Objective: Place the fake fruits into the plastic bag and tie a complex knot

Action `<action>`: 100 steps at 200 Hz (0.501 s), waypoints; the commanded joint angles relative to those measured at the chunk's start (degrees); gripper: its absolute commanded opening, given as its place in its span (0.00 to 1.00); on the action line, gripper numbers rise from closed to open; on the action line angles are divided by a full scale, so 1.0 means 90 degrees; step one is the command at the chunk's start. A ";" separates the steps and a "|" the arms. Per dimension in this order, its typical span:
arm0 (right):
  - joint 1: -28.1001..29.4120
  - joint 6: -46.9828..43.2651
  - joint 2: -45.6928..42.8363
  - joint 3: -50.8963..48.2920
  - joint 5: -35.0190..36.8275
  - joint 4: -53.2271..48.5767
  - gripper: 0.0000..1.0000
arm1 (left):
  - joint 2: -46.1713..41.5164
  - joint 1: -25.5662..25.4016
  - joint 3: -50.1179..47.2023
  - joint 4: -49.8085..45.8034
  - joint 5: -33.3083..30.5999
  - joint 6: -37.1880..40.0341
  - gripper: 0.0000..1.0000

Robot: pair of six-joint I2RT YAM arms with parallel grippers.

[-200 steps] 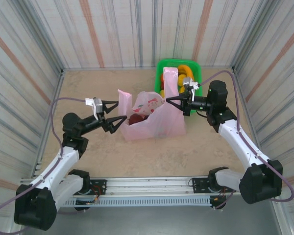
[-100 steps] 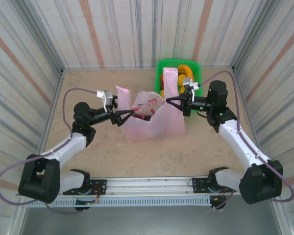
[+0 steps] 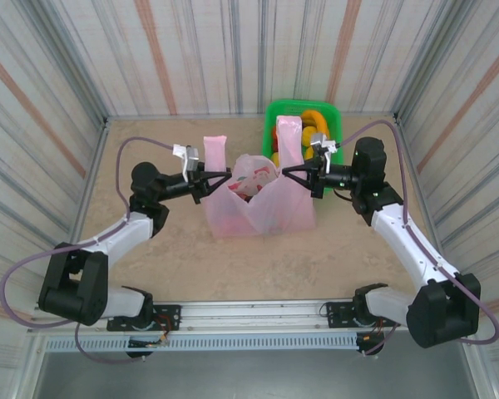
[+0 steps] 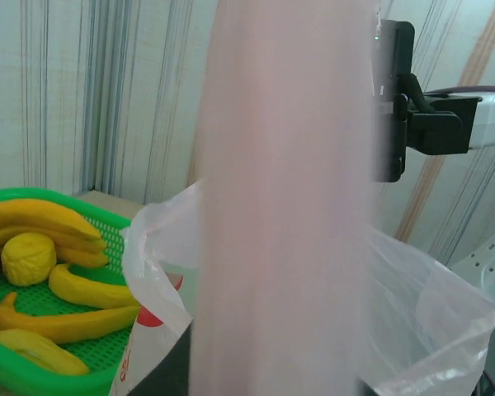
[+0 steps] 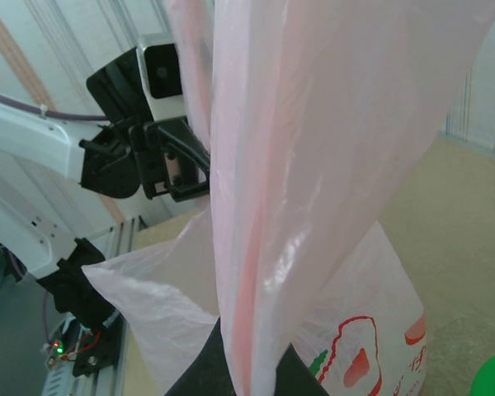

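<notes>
You are looking at the plastic bag standing near the middle of the table, just in front of the green basket. It is showing as thin, see-through pink film, creased and slack, with red printed marks on its side. Its mouth is gaping upward between the two arms. From above, dark maroon and red fake fruits are showing through the opening.

The two loop handles are standing up as flat pink strips. The left handle is rising just above your left gripper, and the right handle is rising above your right gripper, leaning against the basket's near wall.

In the right wrist view, the right gripper's dark fingers are pressing together at the bottom edge and pinching a gathered fold of the film, which is fanning out above them.

In the left wrist view, a wide blurred band of pink film is hanging straight in front of the lens, with dark finger edges sitting at each side of it. You cannot tell there whether those jaws are clamping the film or merely flanking it.

Beyond that band, yellow bananas are lying in the basket.
</notes>
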 commanded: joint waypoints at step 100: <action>-0.0686 -0.0589 -0.0868 -0.0054 0.0882 -0.1060 0.00 | -0.2121 0.0557 -0.0235 -0.2807 -0.0626 0.1252 0.00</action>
